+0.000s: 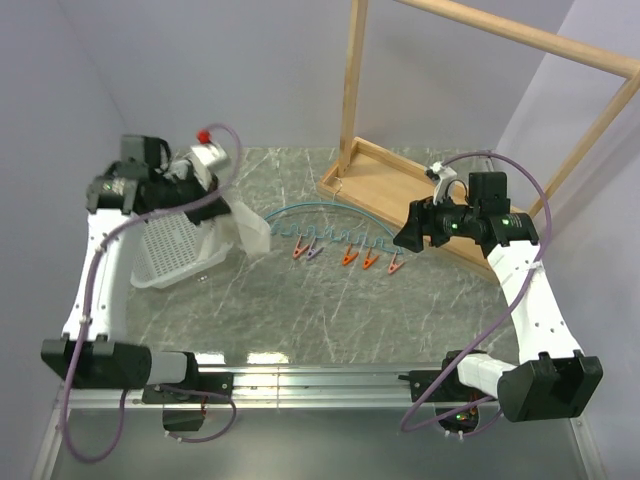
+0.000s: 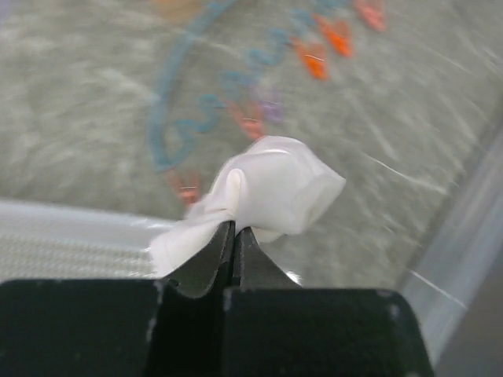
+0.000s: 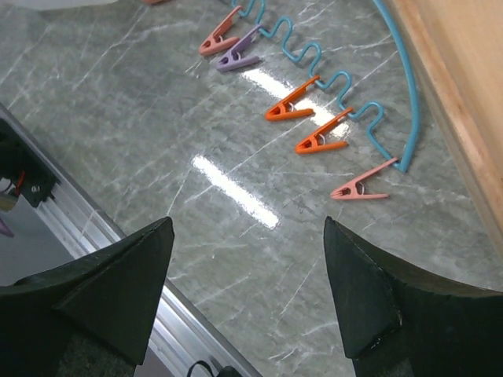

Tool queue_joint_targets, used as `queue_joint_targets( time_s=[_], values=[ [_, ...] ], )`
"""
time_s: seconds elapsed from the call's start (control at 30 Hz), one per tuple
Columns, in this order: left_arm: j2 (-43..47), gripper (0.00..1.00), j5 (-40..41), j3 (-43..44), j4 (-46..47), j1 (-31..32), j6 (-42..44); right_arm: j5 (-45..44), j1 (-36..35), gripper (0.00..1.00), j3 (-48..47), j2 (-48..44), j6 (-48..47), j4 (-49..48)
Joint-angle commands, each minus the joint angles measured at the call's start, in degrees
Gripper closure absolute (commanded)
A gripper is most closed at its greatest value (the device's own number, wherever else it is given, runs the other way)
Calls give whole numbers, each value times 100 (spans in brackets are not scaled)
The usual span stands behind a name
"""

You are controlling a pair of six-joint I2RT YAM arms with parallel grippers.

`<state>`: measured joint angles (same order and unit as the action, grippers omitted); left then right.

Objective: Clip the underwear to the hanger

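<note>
The white underwear (image 1: 248, 226) hangs bunched from my left gripper (image 1: 222, 197), above the right end of the white perforated basket (image 1: 170, 252). In the left wrist view the gripper (image 2: 234, 228) is shut, pinching a fold of the underwear (image 2: 275, 187). The teal hanger (image 1: 330, 212) lies flat on the table, with its orange-red clips (image 1: 349, 258) spread along its near side. My right gripper (image 1: 410, 236) is open and empty, hovering above the hanger's right end. In the right wrist view the gripper (image 3: 247, 236) is wide open over bare table, just short of the clips (image 3: 321, 142) and the hanger (image 3: 397, 86).
The wooden rack's base (image 1: 385, 190) lies just behind the hanger, and its upright post (image 1: 350, 80) and top bar rise at the back right. The base's edge (image 3: 464, 86) lies beside the hanger's end. A metal rail (image 1: 320, 380) runs along the table's near edge.
</note>
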<state>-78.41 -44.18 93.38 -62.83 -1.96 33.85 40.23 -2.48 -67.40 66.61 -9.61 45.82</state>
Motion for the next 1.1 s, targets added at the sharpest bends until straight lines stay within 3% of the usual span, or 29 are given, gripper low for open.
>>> queue_joint_targets(
  time_s=[0.0, 0.13, 0.23, 0.27, 0.37, 0.47, 0.67, 0.77, 0.93, 1.07],
  values=[
    [703, 100, -461, -731, -214, 852, 122, 240, -33, 17, -186, -201, -313, 339],
    [1143, 100, -161, -1892, -20, 1951, 315, 363, -33, 20, -169, -227, -533, 594],
    [1310, 100, 163, -2596, 445, 3005, 386, 346, -59, 22, -90, -280, -656, 700],
    [1328, 100, 434, -2884, 630, 3626, 395, 293, -77, 22, -72, -289, -683, 726],
    [1119, 100, 945, -3272, 1079, 4769, 683, 231, -86, 23, -28, -245, -771, 823],
    [688, 100, 1561, -3301, 1534, 5388, 1043, 126, -95, 25, -89, -175, -841, 928],
    [-261, 100, 1703, -1854, 1695, 5487, 1422, -59, -95, 26, -221, -113, -999, 1104],
    [-447, 100, 1693, -1709, 1546, 5609, 1677, -68, -95, 26, -195, -52, -1026, 1139],
    [-185, 100, 1852, -3016, 1799, 5864, 2082, -68, -156, 27, -142, 98, -1034, 1157],
    [19, 79, 2255, -4441, 2248, 6092, 2179, -120, -367, 28, -46, 212, -999, 1096]
  ],
)
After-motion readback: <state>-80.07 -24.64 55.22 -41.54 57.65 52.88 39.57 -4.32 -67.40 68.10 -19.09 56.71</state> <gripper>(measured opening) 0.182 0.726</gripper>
